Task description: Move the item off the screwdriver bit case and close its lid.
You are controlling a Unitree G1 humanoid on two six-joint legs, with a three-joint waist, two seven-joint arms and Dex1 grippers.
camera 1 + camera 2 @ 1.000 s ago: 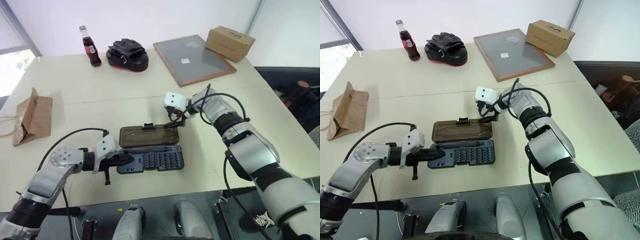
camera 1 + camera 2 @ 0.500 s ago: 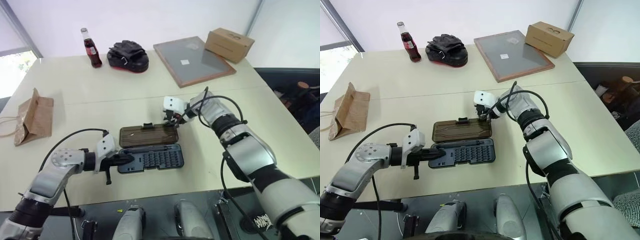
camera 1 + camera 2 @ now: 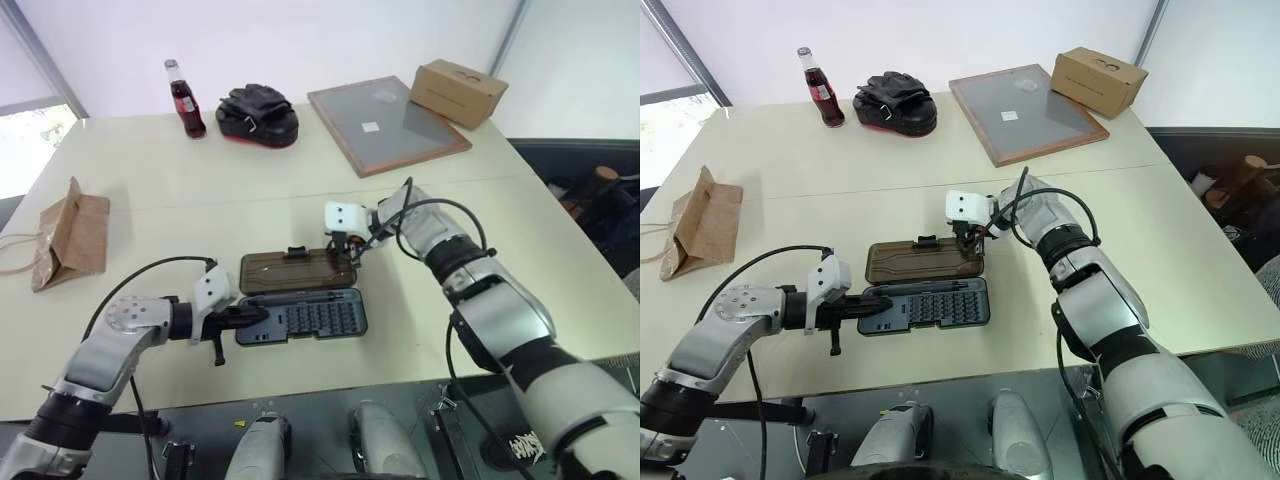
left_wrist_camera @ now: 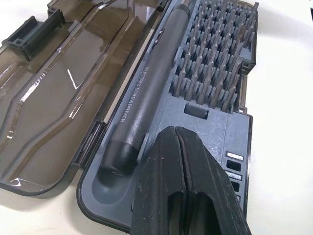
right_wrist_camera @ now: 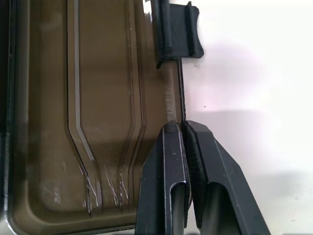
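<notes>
The lid [image 3: 297, 271] lies flat open at 12 o'clock of the screwdriver bit case [image 3: 303, 318]; thin, stiff and likely slippery, it is best pinched at its outer rim. The right gripper [image 5: 185, 147] is clamped on that rim near the latch tab [image 5: 178, 30]. The left gripper [image 4: 188, 188], fingers pressed together and empty, rests on the tray. The paper bag [image 3: 70, 236] sits well apart at 9 o'clock.

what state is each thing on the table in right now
paper bag: off the case, lying on its side at the table's left edge
bit case: open, bits showing
lid: flat on the table, far edge pinched by right gripper
left gripper: shut, pressing on the tray
bottle: upright, capped
cardboard box: closed
</notes>
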